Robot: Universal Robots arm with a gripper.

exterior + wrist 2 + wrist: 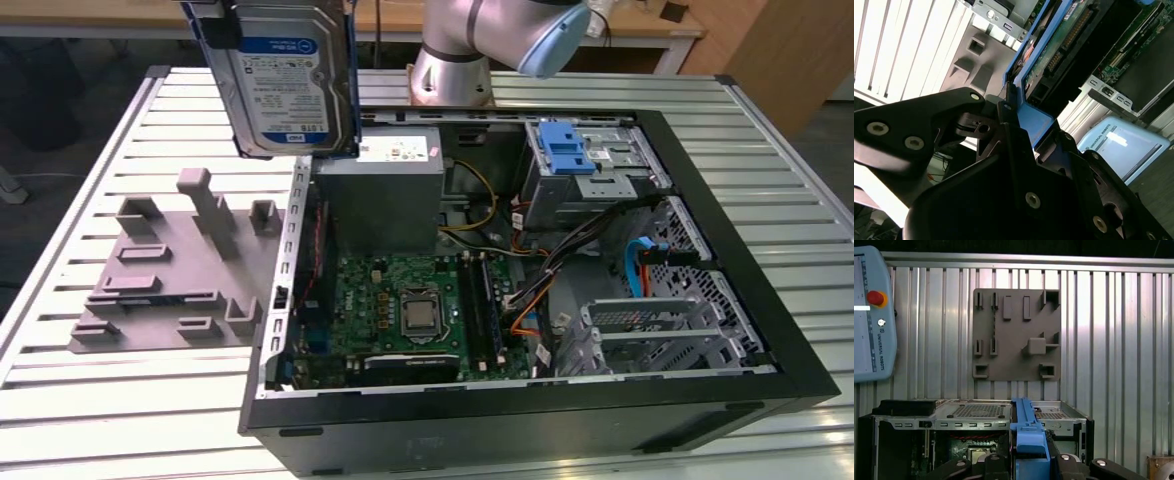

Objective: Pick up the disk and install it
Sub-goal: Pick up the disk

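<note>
Pincer (pixel 1028 447) clamps flat, silver, blue-framed disk (pixel 283 80).

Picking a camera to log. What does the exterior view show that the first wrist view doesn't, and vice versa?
Exterior view adds the label on the disk and the blue-latched drive cage. First wrist view adds the teach pendant and the hand shut on the disk's blue carrier. Both share the disk, the grey fixture plate, the open computer case.

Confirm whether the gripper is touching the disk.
Touching. The second wrist view shows the gripper clamped on the disk at its blue end tab, with no gap on either side.
</note>
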